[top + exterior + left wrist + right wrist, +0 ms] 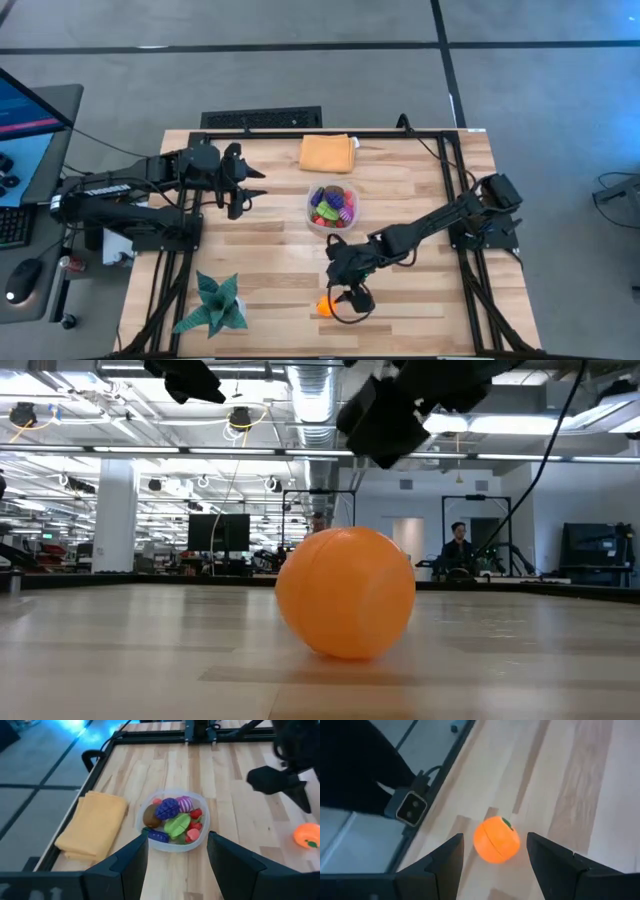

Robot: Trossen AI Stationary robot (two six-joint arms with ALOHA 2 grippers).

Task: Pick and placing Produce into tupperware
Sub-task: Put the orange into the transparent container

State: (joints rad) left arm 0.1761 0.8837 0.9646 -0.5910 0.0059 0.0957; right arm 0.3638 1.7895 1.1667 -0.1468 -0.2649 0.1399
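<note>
A small orange toy fruit (496, 840) rests on the wooden table near its front edge, also seen in the low view (345, 592) and the high view (324, 305). My right gripper (495, 865) hovers well above it, open and touching nothing. The clear tupperware (332, 208) sits mid-table and holds several toy produce pieces: purple, green, magenta, brown and red (172, 817). At the table's left, raised above the wood, my left gripper (177, 865) is open and points toward the tupperware.
A folded orange cloth (327, 153) lies at the far edge behind the tupperware. A green spiky plant (215, 305) stands at the near left. A black frame (455, 200) runs along the table's sides. A camera block (411, 808) sits at the front edge by the orange fruit.
</note>
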